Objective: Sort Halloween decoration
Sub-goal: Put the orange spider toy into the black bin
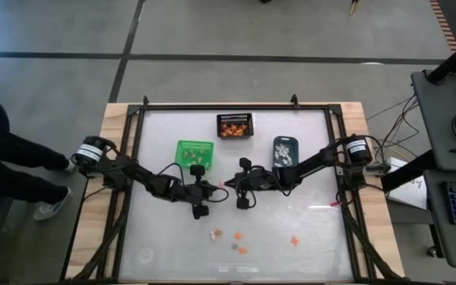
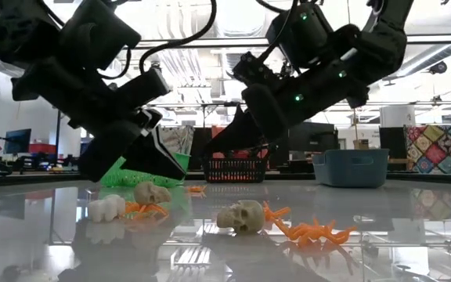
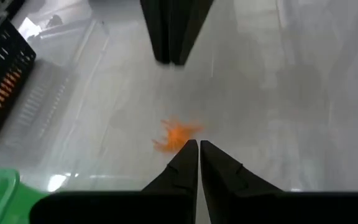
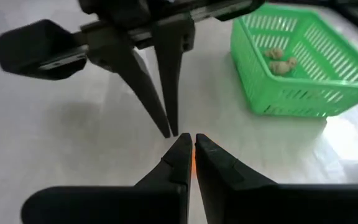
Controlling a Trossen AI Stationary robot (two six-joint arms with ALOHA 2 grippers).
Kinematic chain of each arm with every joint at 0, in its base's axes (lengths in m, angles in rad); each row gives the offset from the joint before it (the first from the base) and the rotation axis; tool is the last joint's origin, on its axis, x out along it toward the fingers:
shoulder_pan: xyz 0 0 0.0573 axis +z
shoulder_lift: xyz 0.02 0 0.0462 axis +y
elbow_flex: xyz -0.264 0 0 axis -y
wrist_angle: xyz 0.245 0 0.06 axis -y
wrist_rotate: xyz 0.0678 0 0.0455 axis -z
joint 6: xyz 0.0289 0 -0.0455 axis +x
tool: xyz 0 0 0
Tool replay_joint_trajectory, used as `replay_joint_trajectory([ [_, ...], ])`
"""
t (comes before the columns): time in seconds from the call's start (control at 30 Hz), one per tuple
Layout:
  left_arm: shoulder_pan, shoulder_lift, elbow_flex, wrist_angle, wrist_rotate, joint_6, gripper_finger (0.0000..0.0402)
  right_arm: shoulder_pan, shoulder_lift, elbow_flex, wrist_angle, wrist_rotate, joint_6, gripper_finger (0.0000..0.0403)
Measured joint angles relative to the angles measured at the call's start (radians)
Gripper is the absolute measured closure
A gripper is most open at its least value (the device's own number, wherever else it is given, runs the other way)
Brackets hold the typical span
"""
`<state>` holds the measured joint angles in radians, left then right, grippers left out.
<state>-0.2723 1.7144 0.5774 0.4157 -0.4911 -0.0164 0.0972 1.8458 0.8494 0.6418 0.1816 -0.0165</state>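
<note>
A small orange trinket (image 3: 176, 134) lies on the table's middle (image 1: 222, 184), between my two grippers. My left gripper (image 3: 199, 145) is shut, with its tips at the trinket's edge. My right gripper (image 4: 193, 138) is shut too and points at the same spot from the right side (image 1: 232, 183), a little short of the left gripper's tips. Several more trinkets lie loose toward the near edge: a pale skull (image 2: 241, 215), an orange spider (image 2: 315, 231), a white piece (image 2: 106, 207) and a tan skull (image 2: 152, 193). My left gripper's shut fingertips (image 3: 188, 151) slant down from the table's left and stand right at the orange trinket's near edge (image 3: 180, 142). I cannot tell whether they touch it. The trinket lies flat on the table, not between the fingers.
A black mesh basket (image 1: 234, 125) with orange pieces stands at the far middle. A green basket (image 4: 303, 62) with tan pieces sits left of it, and a blue-grey bin (image 1: 285, 150) with pale pieces sits to the right. A person's legs (image 1: 10, 162) show beyond the table's left edge.
</note>
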Motion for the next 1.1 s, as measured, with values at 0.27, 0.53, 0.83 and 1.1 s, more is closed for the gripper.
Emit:
replay_joint_trajectory([
  [0.27,0.004,0.067,-0.002,0.064,-0.009,-0.008,0.0402,-0.022,0.01,0.0,0.011,-0.033,0.067,0.039],
  [0.53,0.006,0.08,-0.003,0.081,-0.024,-0.016,0.0402,-0.021,0.01,0.0,-0.005,-0.059,0.104,0.0371],
  [0.83,0.007,0.08,-0.007,0.078,-0.024,-0.019,0.0402,-0.021,0.021,0.0,0.007,-0.04,0.04,0.023],
  [1.1,0.008,0.08,-0.012,0.081,-0.023,-0.023,0.0402,-0.024,0.109,0.032,0.049,-0.026,0.004,0.018],
])
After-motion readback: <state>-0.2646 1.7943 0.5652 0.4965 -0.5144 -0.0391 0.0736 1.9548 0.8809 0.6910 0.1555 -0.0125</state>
